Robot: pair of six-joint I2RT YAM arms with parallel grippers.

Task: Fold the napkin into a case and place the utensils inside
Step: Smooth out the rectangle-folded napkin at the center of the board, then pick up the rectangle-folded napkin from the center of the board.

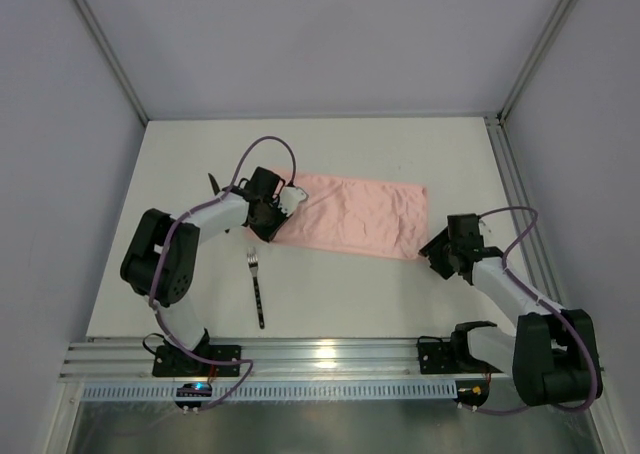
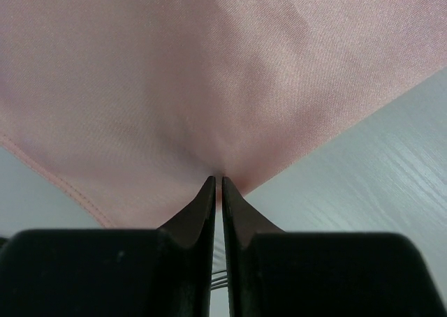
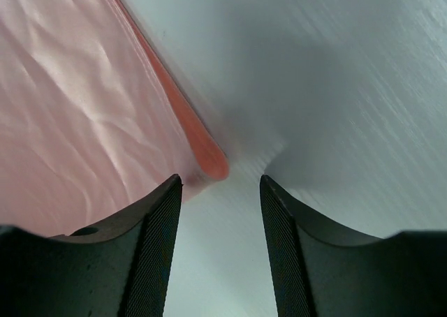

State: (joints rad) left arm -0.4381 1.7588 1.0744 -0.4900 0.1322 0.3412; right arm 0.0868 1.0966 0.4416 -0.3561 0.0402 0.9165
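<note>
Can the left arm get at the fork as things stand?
Probably, once it lets go: the fork lies uncovered on the table close beside the left arm, but the left fingers are pinched shut on the napkin corner.

top external: high at the near edge, looking down on the whole desk (image 1: 400,154)
left wrist: pressed close to the napkin (image 2: 209,72)
right wrist: close — napkin edge
shared: napkin
</note>
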